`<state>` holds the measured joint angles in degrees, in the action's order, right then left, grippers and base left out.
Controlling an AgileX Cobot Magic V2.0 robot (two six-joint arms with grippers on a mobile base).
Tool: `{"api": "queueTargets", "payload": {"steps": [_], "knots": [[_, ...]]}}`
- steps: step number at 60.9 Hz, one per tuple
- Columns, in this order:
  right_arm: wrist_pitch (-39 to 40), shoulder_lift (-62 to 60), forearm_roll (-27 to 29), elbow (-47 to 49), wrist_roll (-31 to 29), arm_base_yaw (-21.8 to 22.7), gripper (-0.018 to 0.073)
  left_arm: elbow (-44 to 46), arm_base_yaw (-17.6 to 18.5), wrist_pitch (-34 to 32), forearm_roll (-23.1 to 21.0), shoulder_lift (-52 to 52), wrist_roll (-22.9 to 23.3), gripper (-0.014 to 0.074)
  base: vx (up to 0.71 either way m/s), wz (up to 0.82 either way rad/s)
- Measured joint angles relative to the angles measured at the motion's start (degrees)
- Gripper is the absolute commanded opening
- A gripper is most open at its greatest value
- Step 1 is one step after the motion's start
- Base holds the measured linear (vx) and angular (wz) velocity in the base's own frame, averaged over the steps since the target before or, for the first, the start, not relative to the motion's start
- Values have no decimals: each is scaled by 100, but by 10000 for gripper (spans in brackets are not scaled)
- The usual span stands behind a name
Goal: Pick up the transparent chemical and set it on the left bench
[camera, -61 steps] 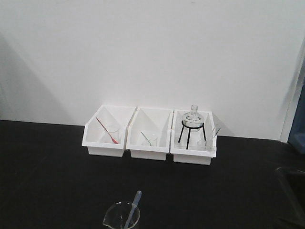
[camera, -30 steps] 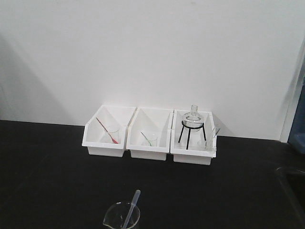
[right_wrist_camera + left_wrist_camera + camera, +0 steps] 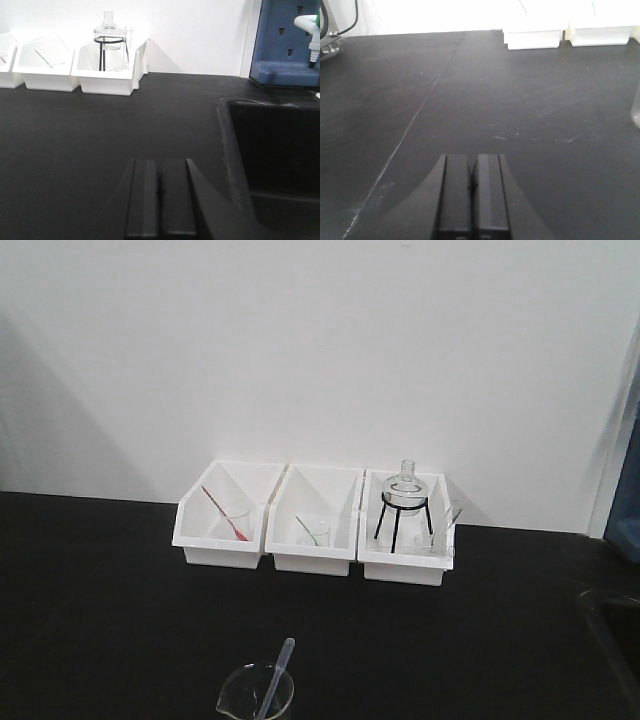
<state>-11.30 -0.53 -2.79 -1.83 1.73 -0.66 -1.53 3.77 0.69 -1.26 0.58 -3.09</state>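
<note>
Bright even light, soft grainy focus, white bins (image 3: 535, 30) overexposed, faint wall shadows

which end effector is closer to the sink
Right. The right end effector is just left of the sink; the left end effector is over open black counter, with no sink in its view.

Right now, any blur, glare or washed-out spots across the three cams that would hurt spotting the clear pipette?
Front view: soft and low-detail; the clear pipette in its beaker reads faintly against the dark bench, cut by the bottom edge. Left wrist view: white bins overexposed, detail lost; the left gripper is blurred. Right wrist view: evenly lit, flask clear, the sink dark; right gripper blurred.
</note>
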Motion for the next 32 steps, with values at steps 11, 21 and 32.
{"api": "queueTargets", "payload": {"steps": [11, 21, 32], "knots": [[0, 0, 2, 0, -2, 0, -8, 0, 0, 0, 0, 0, 0, -3, 0, 0], [0, 0, 2, 0, -2, 0, -8, 0, 0, 0, 0, 0, 0, -3, 0, 0], [0, 0, 2, 0, -6, 0, -8, 0, 0, 0, 0, 0, 0, -3, 0, 0]]}}
